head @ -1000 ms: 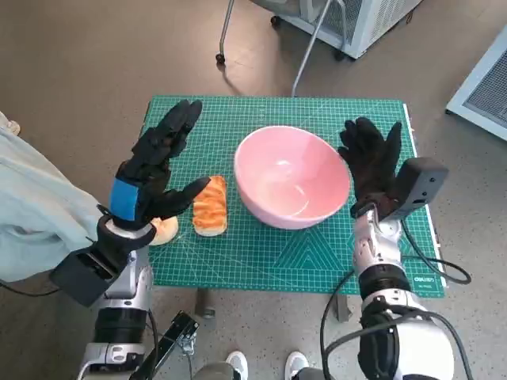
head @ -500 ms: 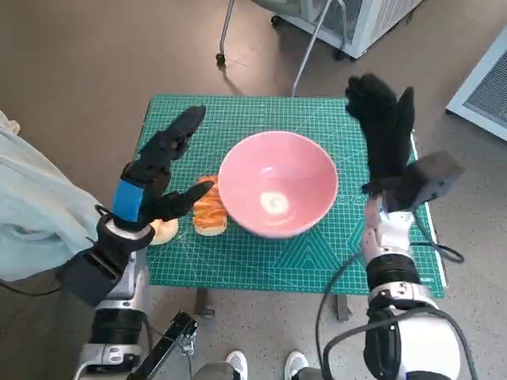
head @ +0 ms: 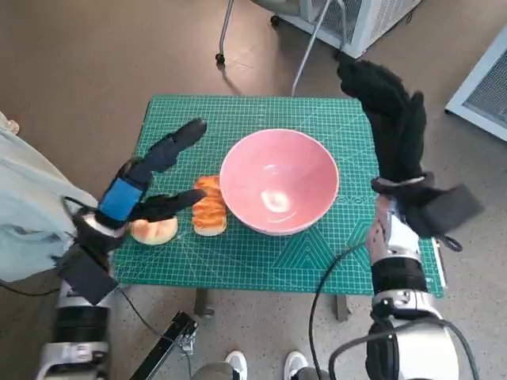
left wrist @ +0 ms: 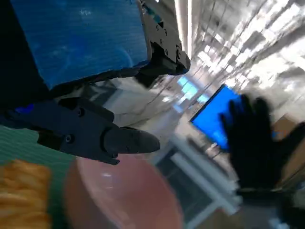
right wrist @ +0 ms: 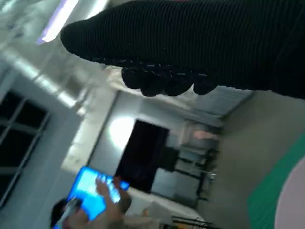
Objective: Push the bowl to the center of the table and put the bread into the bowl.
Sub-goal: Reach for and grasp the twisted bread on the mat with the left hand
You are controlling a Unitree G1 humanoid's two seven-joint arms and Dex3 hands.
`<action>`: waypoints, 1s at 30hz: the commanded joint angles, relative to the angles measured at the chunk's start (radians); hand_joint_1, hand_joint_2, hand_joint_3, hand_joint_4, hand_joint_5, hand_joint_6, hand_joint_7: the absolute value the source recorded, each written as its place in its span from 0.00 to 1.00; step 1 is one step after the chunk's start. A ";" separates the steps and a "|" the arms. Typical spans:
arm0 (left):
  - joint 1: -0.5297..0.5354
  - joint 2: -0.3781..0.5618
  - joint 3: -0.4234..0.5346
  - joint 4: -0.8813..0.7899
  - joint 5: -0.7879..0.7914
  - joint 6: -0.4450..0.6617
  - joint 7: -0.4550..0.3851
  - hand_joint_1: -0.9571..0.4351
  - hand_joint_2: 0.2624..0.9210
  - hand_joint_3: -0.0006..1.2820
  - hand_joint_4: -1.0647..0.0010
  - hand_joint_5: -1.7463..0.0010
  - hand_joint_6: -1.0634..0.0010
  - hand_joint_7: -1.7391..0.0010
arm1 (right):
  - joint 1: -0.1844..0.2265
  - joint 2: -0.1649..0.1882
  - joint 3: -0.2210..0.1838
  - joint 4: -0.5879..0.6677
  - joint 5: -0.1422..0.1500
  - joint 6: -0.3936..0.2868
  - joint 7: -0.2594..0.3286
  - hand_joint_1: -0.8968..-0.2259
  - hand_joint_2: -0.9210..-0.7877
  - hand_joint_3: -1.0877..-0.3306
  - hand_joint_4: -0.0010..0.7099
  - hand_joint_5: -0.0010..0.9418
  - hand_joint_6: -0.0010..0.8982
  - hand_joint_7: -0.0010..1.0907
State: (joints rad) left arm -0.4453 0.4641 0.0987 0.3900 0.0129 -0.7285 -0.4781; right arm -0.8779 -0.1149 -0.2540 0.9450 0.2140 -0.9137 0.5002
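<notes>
Beside left robot hand: bread

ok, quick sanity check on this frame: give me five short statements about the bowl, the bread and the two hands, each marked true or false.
1. The pink round bowl is empty. True.
2. The golden braided bread loaf lies inside the bowl. False: it lies on the green cutting mat, just beside the bowl's left rim.
3. The right hand grips the bowl's rim. False: it is raised, fingers spread, clear of the bowl.
4. The left hand holds nothing. True: its fingers are apart, above the loaf.
5. A round pale bun sits on the mat left of the loaf. True.
</notes>
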 commanded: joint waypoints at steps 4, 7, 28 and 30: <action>-0.040 0.131 -0.029 0.038 0.086 -0.019 -0.031 0.48 1.00 0.14 0.66 0.98 0.53 0.97 | 0.071 0.007 0.025 -0.098 0.065 0.015 0.059 0.43 0.00 0.39 0.37 0.00 0.00 0.80; -0.056 0.171 -0.045 0.059 0.114 -0.025 -0.042 0.50 1.00 0.13 0.64 0.98 0.52 0.96 | 0.086 0.011 0.034 -0.129 0.087 0.029 0.071 0.41 0.00 0.40 0.37 0.00 0.00 0.80; -0.251 0.325 -0.323 0.275 0.651 -0.207 0.148 0.53 1.00 0.07 0.50 0.96 0.42 0.92 | 0.129 0.016 0.062 -0.201 0.101 0.071 0.060 0.39 0.00 0.44 0.37 0.00 0.00 0.80; -0.275 0.319 -0.355 0.300 0.689 -0.222 0.171 0.54 1.00 0.06 0.50 0.97 0.43 0.92 | 0.130 0.015 0.062 -0.202 0.101 0.072 0.058 0.39 0.00 0.44 0.37 0.00 0.00 0.80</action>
State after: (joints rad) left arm -0.6724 0.7801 -0.2089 0.6595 0.6434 -0.9213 -0.3457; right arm -0.7717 -0.0981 -0.1941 0.7438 0.3180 -0.8542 0.5661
